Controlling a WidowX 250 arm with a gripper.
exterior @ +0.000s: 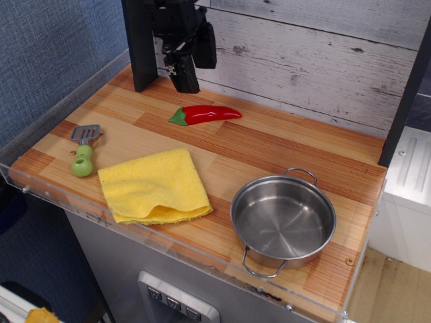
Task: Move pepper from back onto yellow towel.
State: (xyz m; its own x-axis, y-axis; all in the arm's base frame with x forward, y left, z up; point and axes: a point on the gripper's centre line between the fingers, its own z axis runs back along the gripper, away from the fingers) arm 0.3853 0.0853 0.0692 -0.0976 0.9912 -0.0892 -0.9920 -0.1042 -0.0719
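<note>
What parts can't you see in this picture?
- The gripper: dark, so its fingers blur together; open or shut cannot be told. The arm above is cut off by the top edge.
- The yellow towel: its folded layers hide what lies underneath.
- The pot: its near wall hides part of the inside.
- The pepper: its underside.

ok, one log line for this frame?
pincer: open, empty, above the back | pepper: on board, ungrasped | yellow towel: front, bare | stage: pre-grasp
</note>
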